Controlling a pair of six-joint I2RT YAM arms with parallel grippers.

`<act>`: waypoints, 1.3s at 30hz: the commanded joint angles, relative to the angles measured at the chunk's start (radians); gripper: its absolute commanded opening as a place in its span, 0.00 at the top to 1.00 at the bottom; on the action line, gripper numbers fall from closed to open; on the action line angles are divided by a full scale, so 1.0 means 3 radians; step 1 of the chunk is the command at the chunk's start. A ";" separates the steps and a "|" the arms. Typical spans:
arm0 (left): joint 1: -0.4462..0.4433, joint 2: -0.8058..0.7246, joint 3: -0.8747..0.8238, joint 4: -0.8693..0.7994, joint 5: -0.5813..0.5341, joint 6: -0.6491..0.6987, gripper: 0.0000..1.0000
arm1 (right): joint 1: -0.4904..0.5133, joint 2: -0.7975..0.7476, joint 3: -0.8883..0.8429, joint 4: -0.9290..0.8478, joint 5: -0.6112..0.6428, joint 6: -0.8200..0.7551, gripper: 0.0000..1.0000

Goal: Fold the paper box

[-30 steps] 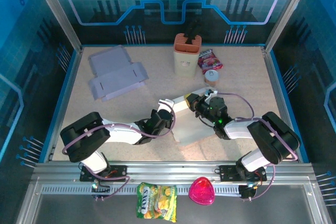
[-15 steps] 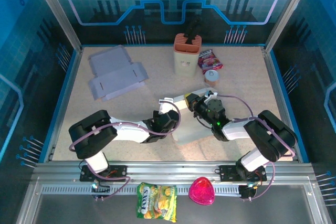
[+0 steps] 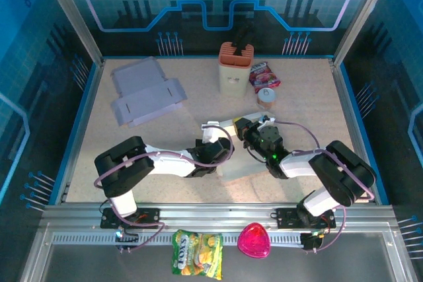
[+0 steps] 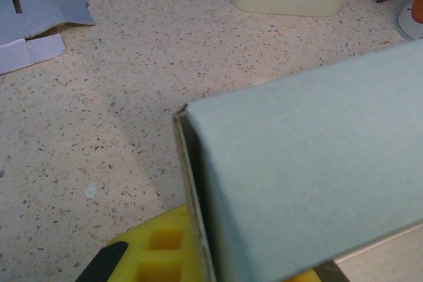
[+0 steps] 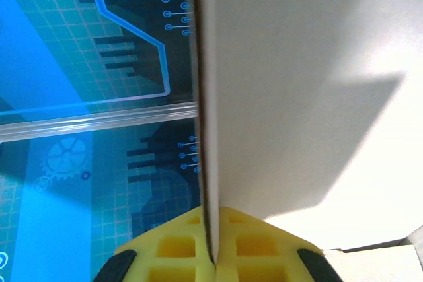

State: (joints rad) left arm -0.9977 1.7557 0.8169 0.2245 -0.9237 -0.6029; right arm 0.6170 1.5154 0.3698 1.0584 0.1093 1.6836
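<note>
Pale grey-green paper box [image 3: 239, 164] sits mid-table on the speckled beige tabletop [image 3: 310, 97], between the 2 arms, partly raised off the surface.

Left gripper [image 3: 214, 138]: jaws narrow, pinching 1 wall of the box. In the left wrist view, the panel [image 4: 310, 183] drops edge-first into the yellow finger pads [image 4: 158, 246].

Right gripper [image 3: 240, 125]: jaws clamped tight on another panel at the box's far side. In the right wrist view, the sheet [image 5: 297, 84] runs edge-on straight down between the yellow pads [image 5: 175, 249].

The 2 grippers are close together, both on the box's far edge.

Well apart from the box:
- flat lilac-grey cardboard blank [image 3: 147, 97], back left
- cream block with orange top [image 3: 234, 69], back centre
- red-purple snack packet [image 3: 264, 74], just right of the block
</note>
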 commanded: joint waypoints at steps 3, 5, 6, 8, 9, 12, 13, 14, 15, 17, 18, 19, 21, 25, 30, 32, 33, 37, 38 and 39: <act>0.0002 0.0087 0.0191 -0.0336 -0.0105 -0.0400 1.00 | 0.0173 -0.0054 -0.0091 -0.0319 -0.0251 0.0003 1.00; 0.0005 0.0088 0.0299 -0.0717 -0.0220 -0.0671 1.00 | 0.0171 -0.0094 -0.0080 -0.0405 -0.0258 -0.0005 1.00; 0.0010 0.0087 0.0344 -0.0883 -0.0265 -0.0777 1.00 | 0.0173 -0.0127 -0.0070 -0.0460 -0.0262 -0.0029 1.00; 0.0021 0.0072 0.0371 -0.0987 -0.0276 -0.0799 1.00 | 0.0158 -0.0216 -0.0034 -0.0624 -0.0292 -0.0105 0.98; 0.0031 0.0066 0.0371 -0.0994 -0.0273 -0.0767 1.00 | 0.0145 -0.0305 -0.0008 -0.0769 -0.0310 -0.0148 0.89; 0.0077 0.0027 0.0350 -0.1059 -0.0265 -0.0669 1.00 | 0.0100 -0.0641 0.0057 -0.1230 -0.0308 -0.0347 0.54; 0.0101 0.0006 0.0328 -0.1054 -0.0258 -0.0622 1.00 | 0.0072 -0.0809 0.0099 -0.1464 -0.0310 -0.0440 0.45; 0.0121 -0.0031 0.0283 -0.1017 -0.0243 -0.0558 1.00 | 0.0047 -0.0955 0.0136 -0.1679 -0.0299 -0.0535 0.38; 0.0150 -0.0077 0.0223 -0.0936 -0.0217 -0.0459 1.00 | 0.0020 -0.1153 0.0192 -0.1942 -0.0287 -0.0654 0.32; 0.0211 -0.0189 0.0096 -0.0783 -0.0158 -0.0261 1.00 | -0.0059 -0.1546 0.0305 -0.2479 -0.0262 -0.0903 0.22; 0.0262 -0.0261 0.0036 -0.0712 -0.0096 -0.0163 1.00 | -0.0116 -0.1726 0.0362 -0.2751 -0.0261 -0.1018 0.19; 0.0318 -0.0338 -0.0040 -0.0591 0.0006 -0.0014 1.00 | -0.0189 -0.1905 0.0425 -0.2993 -0.0276 -0.1129 0.16; 0.0438 -0.0476 -0.0178 -0.0335 0.0264 0.0303 1.00 | -0.0384 -0.2151 0.0534 -0.3370 -0.0375 -0.1314 0.15; 0.0657 -0.0666 -0.0291 -0.0132 0.0809 0.0861 1.00 | -0.0807 -0.2382 0.0702 -0.3689 -0.0680 -0.1668 0.29; 0.0939 -0.0804 -0.0381 -0.0089 0.1457 0.1245 1.00 | -0.1024 -0.2112 0.0955 -0.3741 -0.0972 -0.1975 0.41; 0.1017 -0.0820 -0.0381 -0.0131 0.1585 0.1310 1.00 | -0.1020 -0.1936 0.1017 -0.3690 -0.1040 -0.2031 0.39; 0.1050 -0.0823 -0.0381 -0.0150 0.1643 0.1326 1.00 | -0.1019 -0.1843 0.1022 -0.3630 -0.1080 -0.2038 0.37; 0.1189 -0.0830 -0.0376 -0.0181 0.1932 0.1365 1.00 | -0.1134 -0.1670 0.0982 -0.3574 -0.1116 -0.2297 0.33; 0.1242 -0.0836 -0.0381 -0.0178 0.2053 0.1365 1.00 | -0.1201 -0.1667 0.0951 -0.3536 -0.1167 -0.2398 0.34; 0.1306 -0.0850 -0.0398 -0.0159 0.2225 0.1358 1.00 | -0.1290 -0.1660 0.0907 -0.3451 -0.1276 -0.2520 0.35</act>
State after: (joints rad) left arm -0.6415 1.5303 0.7162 0.1665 -0.4023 -0.2348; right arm 0.2852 1.0218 0.6487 -0.0063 -0.2127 1.0435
